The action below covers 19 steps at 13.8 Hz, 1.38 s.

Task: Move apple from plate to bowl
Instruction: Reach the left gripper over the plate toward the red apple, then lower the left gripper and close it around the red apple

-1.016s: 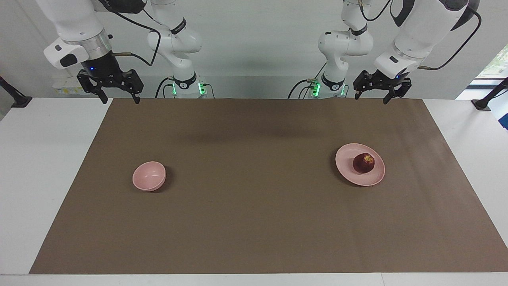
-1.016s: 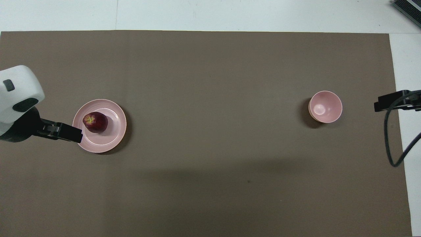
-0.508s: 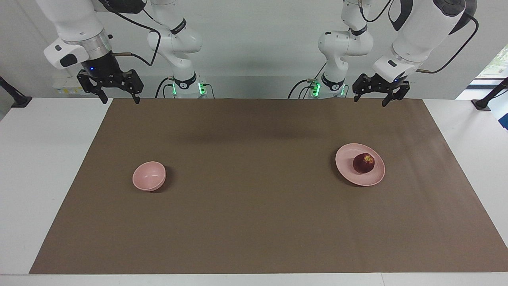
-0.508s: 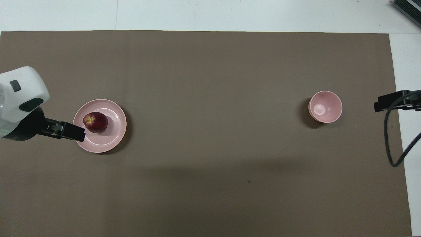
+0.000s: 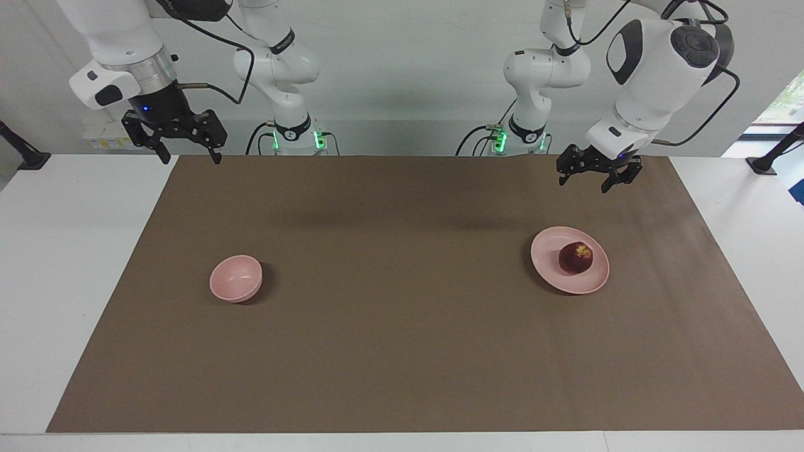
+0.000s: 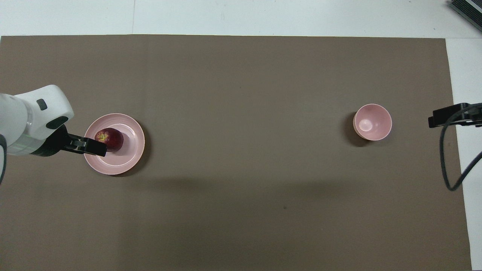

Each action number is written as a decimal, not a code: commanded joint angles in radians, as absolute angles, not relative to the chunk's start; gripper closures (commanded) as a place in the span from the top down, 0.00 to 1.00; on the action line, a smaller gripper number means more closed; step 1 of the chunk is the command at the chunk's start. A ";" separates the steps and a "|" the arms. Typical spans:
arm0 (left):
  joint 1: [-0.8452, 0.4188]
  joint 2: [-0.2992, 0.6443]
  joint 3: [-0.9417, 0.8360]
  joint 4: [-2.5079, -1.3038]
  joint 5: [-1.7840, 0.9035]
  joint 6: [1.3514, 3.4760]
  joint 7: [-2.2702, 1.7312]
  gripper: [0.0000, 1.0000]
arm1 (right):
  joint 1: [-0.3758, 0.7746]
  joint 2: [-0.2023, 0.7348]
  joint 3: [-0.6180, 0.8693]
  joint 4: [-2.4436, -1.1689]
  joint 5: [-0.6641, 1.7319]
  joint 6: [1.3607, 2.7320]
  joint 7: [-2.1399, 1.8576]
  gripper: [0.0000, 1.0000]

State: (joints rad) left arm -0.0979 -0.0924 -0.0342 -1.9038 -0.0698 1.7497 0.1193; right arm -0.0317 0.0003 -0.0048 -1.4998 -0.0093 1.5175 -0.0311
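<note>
The dark red apple [image 5: 576, 258] sits on the pale pink plate [image 5: 551, 250] toward the left arm's end of the brown mat; it also shows on the plate [image 6: 130, 152] in the overhead view [image 6: 113, 138]. The small pink bowl [image 5: 235, 277] stands empty toward the right arm's end and shows in the overhead view too [image 6: 372, 122]. My left gripper [image 5: 583, 184] is open and empty, raised over the plate's rim, clear of the apple; the overhead view shows it [image 6: 98, 149] at that rim. My right gripper [image 5: 191, 160] is open and waits raised over the mat's end edge.
The brown mat [image 5: 402, 326] covers most of the white table [image 5: 75, 251]. A dark object [image 6: 467, 9] lies at the table's corner farthest from the robots, toward the right arm's end.
My left gripper has come down and moved toward the plate, now over its rim beside the apple. The right arm, apple, plate and bowl have not moved.
</note>
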 commanded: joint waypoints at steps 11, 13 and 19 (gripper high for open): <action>-0.015 0.136 -0.040 -2.026 -0.054 2.167 0.097 1.00 | -0.034 -0.005 0.000 -1.506 -0.014 1.509 -0.020 1.00; -0.015 0.158 -0.040 -2.046 -0.054 2.222 0.087 1.00 | -0.034 -0.005 0.000 -1.506 -0.014 1.509 -0.020 1.00; -0.012 0.160 -0.040 -2.125 -0.054 2.304 0.071 1.00 | -0.034 -0.005 0.000 -1.506 -0.014 1.509 -0.020 1.00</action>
State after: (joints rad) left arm -0.0090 0.1750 -0.0431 -2.0873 -0.0675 2.2697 0.0951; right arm -0.0317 0.0003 -0.0048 -1.4998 -0.0093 1.5175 -0.0311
